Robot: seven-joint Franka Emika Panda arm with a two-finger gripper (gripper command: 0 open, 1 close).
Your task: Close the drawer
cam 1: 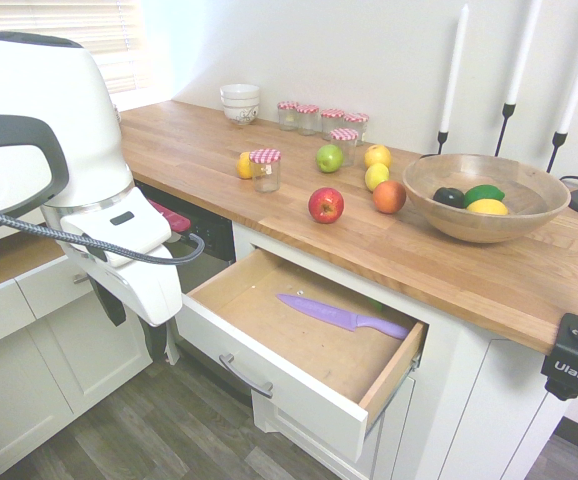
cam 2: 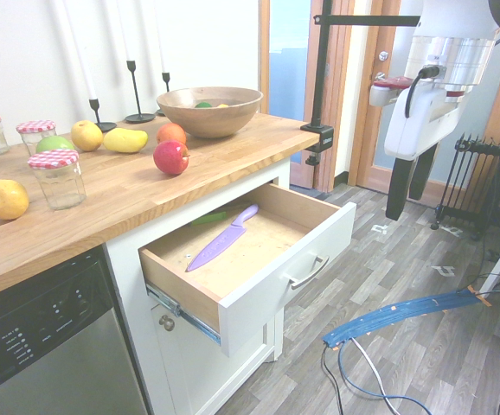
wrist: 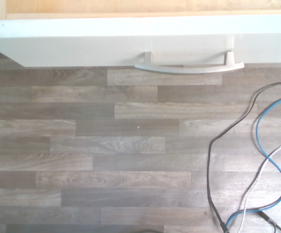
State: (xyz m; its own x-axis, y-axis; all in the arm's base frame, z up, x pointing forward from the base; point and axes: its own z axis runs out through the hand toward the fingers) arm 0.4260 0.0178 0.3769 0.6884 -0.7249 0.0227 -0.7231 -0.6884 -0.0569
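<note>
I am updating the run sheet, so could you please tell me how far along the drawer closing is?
Nothing looks done yet: the drawer stands pulled out, the purple knife lying inside. The end effector hangs open in front of it, apart from the handle. The whole push on the drawer front remains.

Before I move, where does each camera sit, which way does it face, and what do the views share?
First exterior: beside the arm, looking down at the open drawer and counter; arm fills the left, tool hanging open.
Second exterior: opposite side, by the counter's end, looking across the drawer to the arm at right.
Wrist: above the floor, looking straight down at the handle; no robot parts.
Shared: drawer and handle in all three; the knife in both exteriors.
</note>
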